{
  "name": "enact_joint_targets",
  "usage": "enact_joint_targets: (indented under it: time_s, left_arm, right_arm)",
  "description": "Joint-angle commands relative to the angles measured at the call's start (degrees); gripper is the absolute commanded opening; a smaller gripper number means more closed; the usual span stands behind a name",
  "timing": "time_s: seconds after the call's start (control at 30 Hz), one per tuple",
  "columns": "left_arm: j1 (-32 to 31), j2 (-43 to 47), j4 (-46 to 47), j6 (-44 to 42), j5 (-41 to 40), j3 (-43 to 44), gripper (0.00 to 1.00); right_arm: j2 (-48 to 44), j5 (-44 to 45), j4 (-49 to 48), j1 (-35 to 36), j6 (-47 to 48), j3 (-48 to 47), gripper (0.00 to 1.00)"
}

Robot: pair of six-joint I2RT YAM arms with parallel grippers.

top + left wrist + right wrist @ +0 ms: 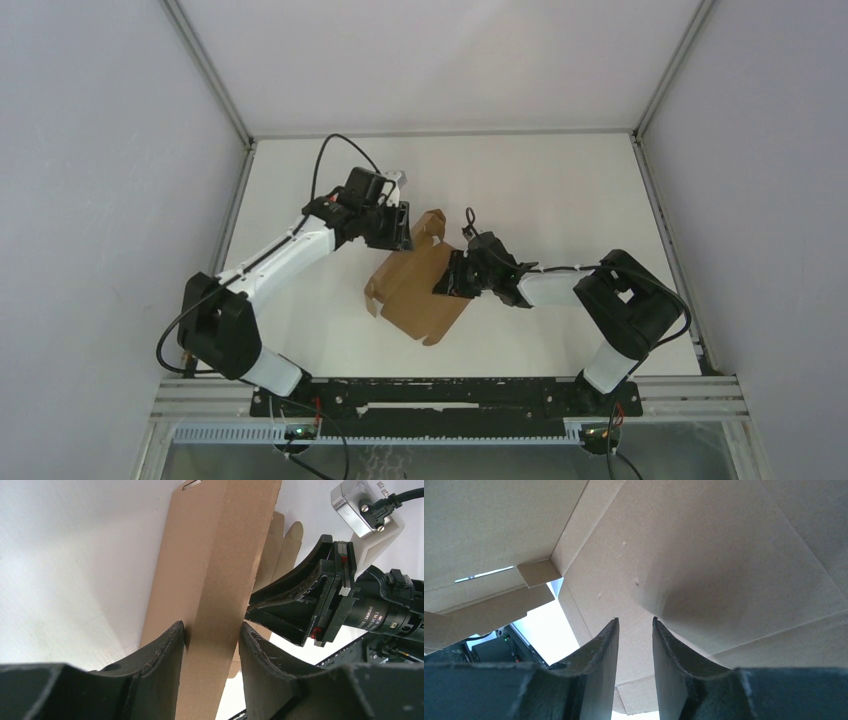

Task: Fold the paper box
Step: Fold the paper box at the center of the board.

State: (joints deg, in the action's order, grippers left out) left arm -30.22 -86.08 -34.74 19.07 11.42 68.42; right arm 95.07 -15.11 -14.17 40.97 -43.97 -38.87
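On the table [560, 190], 1 raised wall of the paper box [425, 295] is clamped by the left gripper [212, 630], likely to steady the fold. The right gripper [635, 625] is set against a panel, fingers narrowly parted; any grip cannot be told.

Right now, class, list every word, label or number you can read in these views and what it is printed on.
"DAMIAO": white print on the black motor housing, left wrist view.
Smaller print beside it: too small to read.
Paper box: plain, no print visible.
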Motion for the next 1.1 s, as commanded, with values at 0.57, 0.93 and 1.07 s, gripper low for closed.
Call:
enact_joint_targets:
  time_s: [0.57, 0.93, 1.07]
  left_arm:
    - [-1.24, -1.5, -1.42, 0.01, -3.47, 0.84, 0.48]
    - [-2.37, -1.93, -2.41, -0.01, -4.56, 1.51, 0.48]
    - [-2.98, -2.25, -3.49, -0.29, -5.44, 2.29, 0.48]
  right_arm:
    - [-12.94, -7.17, 1.84, -10.91, 3.38, -0.15, 0.4]
    - [-6.07, -25.86, -15.59, -25.7, -1.93, -1.31, 0.39]
    - [0.04, -29.36, -21.66, -26.37, -4.48, -4.39, 0.39]
